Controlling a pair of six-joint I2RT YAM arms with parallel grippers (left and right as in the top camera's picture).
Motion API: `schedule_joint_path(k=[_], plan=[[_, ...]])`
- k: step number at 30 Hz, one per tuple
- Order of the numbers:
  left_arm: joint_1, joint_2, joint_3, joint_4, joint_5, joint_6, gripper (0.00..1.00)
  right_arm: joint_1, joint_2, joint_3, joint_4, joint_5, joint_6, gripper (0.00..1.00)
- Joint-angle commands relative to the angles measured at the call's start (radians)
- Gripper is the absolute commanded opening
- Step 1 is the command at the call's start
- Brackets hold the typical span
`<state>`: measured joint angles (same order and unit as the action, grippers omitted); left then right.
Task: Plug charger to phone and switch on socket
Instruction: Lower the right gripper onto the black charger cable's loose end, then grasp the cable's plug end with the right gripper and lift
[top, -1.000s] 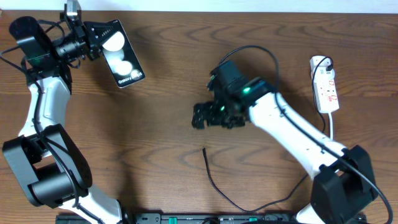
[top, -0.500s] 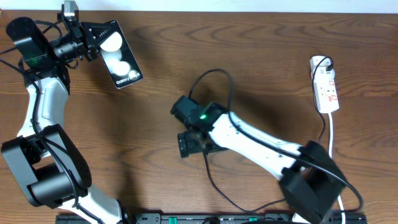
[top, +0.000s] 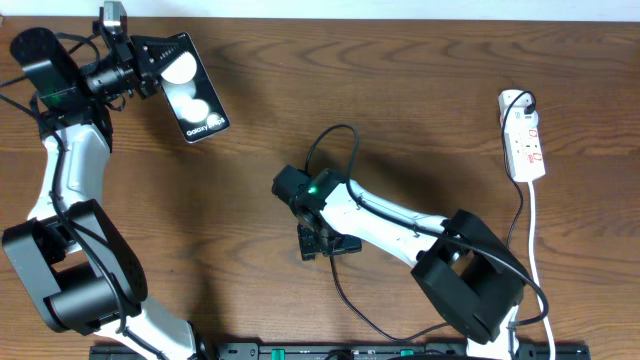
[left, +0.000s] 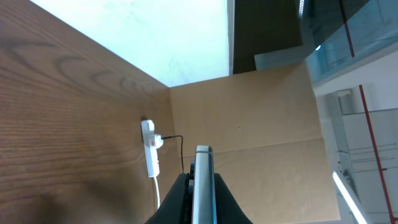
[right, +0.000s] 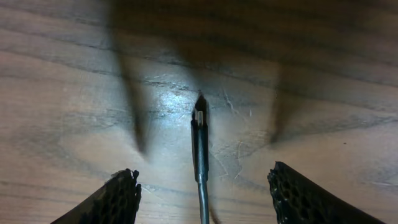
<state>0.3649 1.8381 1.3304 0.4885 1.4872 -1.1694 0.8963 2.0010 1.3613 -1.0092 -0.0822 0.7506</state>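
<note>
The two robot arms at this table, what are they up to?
The left gripper holds the phone at the far left of the table. The right gripper is down over the plug end of the charger, jaws open on either side and not gripping it. The socket lies untouched at the right edge.

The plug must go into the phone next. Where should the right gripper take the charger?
Probably the charger by the thicker plug body just behind its tip, coming straight down. It lies flat on the table, lengthwise between the open fingers of the right gripper, which can close across it.
</note>
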Motion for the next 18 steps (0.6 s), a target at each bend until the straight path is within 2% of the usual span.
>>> schedule_joint_path(k=[1, 4, 7, 10, 15, 18], plan=[[0.005, -0.020, 0.012, 0.007, 0.020, 0.014, 0.08, 0.007, 0.029, 0.015, 0.002, -0.006, 0.004, 0.66], [0.005, -0.020, 0.012, 0.007, 0.020, 0.014, 0.08, 0.007, 0.042, 0.015, 0.007, -0.019, 0.003, 0.64], [0.005, -0.021, 0.012, 0.007, 0.020, 0.014, 0.07, 0.002, 0.046, 0.015, 0.006, -0.026, 0.000, 0.55], [0.005, -0.021, 0.012, 0.007, 0.020, 0.014, 0.07, 0.001, 0.046, 0.015, 0.007, -0.026, 0.000, 0.51], [0.005, -0.021, 0.012, 0.007, 0.020, 0.014, 0.07, 0.001, 0.047, 0.015, 0.006, -0.026, -0.005, 0.35], [0.005, -0.020, 0.012, 0.007, 0.020, 0.014, 0.07, 0.001, 0.047, 0.015, 0.006, -0.026, -0.004, 0.22]])
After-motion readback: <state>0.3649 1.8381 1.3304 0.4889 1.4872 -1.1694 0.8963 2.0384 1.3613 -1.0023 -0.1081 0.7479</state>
